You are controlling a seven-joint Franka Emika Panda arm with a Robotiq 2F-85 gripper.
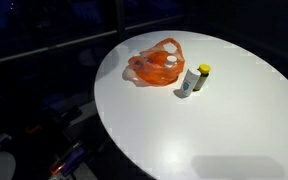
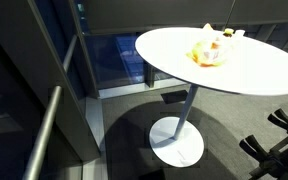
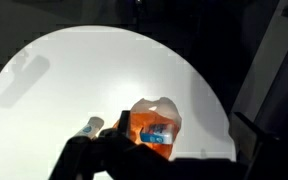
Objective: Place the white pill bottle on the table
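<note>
An orange plastic bag (image 1: 154, 66) lies on the round white table (image 1: 234, 120) and shows in both exterior views (image 2: 209, 53). In the wrist view the bag (image 3: 149, 118) holds a white object with a blue label (image 3: 157, 133); I cannot tell whether it is the white pill bottle. My gripper (image 3: 181, 128) hangs above the table edge with its dark fingers spread to either side of the bag, open and empty. It is in view in the second exterior view only.
A pale bottle and a dark one with a yellow cap (image 1: 194, 80) stand upright beside the bag, the pale one also in the wrist view (image 3: 91, 128). The table stands on a single pedestal foot (image 2: 177, 140). Dark floor and a railing (image 2: 44, 130) surround it.
</note>
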